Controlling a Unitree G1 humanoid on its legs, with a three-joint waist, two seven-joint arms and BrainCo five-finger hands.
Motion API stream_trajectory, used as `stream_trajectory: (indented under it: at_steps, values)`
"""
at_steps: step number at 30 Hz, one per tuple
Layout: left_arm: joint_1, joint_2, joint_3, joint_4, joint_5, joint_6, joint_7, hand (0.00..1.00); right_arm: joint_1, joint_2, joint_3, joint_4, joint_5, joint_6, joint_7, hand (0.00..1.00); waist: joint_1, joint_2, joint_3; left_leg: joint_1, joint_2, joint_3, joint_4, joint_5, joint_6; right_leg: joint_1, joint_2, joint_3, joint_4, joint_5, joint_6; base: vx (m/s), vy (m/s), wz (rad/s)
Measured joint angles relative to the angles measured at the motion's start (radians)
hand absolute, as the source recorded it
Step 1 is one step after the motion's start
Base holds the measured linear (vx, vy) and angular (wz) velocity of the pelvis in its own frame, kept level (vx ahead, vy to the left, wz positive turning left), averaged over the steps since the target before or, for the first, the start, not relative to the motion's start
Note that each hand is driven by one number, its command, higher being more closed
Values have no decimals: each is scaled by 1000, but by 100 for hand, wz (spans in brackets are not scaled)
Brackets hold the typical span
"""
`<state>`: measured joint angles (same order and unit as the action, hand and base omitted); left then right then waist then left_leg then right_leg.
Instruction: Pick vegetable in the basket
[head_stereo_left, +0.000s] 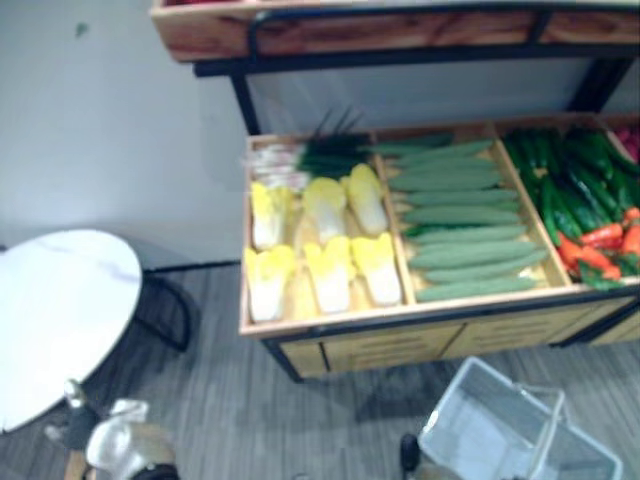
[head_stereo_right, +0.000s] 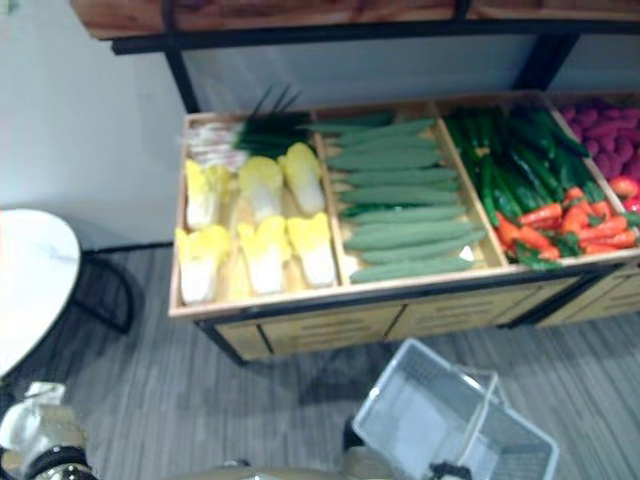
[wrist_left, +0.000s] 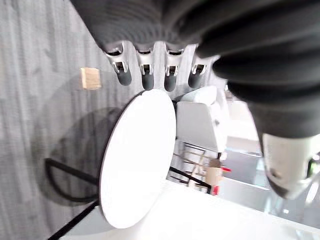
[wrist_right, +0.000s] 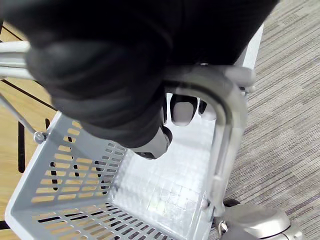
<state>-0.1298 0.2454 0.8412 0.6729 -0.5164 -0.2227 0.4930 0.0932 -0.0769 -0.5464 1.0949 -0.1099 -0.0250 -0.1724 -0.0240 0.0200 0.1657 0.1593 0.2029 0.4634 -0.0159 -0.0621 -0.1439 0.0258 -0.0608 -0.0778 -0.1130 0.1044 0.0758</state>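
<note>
Closest to you, your right robot hand (wrist_right: 182, 111) is closed around the grey basket handle (wrist_right: 222, 107), fingers curled under the bar. The basket (wrist_right: 75, 170) hangs below the wrist with its perforated walls angled corner-on to the bench. You cannot tell whether its base touches the floor (head_stereo_left: 300, 420).

Your left robot hand (wrist_left: 147, 72) is open. Its fingers are straight in a row, the thumb is held apart, and nothing is between them. Past the fingertips lies the round table (head_stereo_left: 50, 310), well apart from the basket on your left.

A strip of bare grey floor runs between the basket and the front edge of the bench (head_stereo_left: 400, 340), so you have room there. The basket sits before the right half of the bench.

The vegetables all lie in the bench's wooden compartments:
- **Left:** yellow cabbages (head_stereo_left: 330, 270), with spring onions (head_stereo_left: 300, 158) behind them.
- **Middle:** stacked cucumbers (head_stereo_left: 455, 225).
- **Right:** green peppers (head_stereo_left: 575, 180), with orange carrots (head_stereo_left: 600, 240) at the near edge.

Raised wooden rims divide the compartments. Farthest off, an upper shelf (head_stereo_left: 400, 30) overhangs the back of the bench.
</note>
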Motion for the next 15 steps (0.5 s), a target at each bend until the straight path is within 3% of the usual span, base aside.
stream_trajectory:
  at_steps: [2,3,5,9,11,15]
  values:
    - [2,0,-63,-82,55,-9,45,0,19,1,1,-23,2,-4,-7,100,0,1,-1,-1,-2,-1,2,-5,-4,0,-5,-10,0,0,0,-32,-5,1]
    - [3,0,-133,-136,147,-8,55,0,30,1,1,-31,4,-10,-15,100,0,2,-2,-1,-3,-4,1,-5,-4,0,-7,-14,0,1,1,-14,-6,3]
    - [9,0,-212,-191,220,-8,54,0,39,1,2,-41,5,-10,-17,100,-2,4,-4,-1,-3,-5,1,-5,-3,-1,-7,-16,0,2,1,0,-4,2]
    - [8,-7,-378,-241,404,15,-11,0,48,1,1,-65,12,-8,-10,100,-12,18,-12,2,-3,-4,1,-4,-6,-3,-6,-17,6,11,6,33,1,-2]
    - [8,-7,-418,-241,451,31,-42,0,47,1,1,-67,12,-8,3,100,-29,21,-14,3,-2,0,0,-4,-7,-4,-5,-17,6,11,6,49,3,-4]
    - [8,-7,-522,-256,563,53,-103,0,47,1,1,-67,12,-8,10,100,-32,22,-13,22,-3,31,-1,-6,-7,-3,-5,7,6,11,6,17,3,-19]
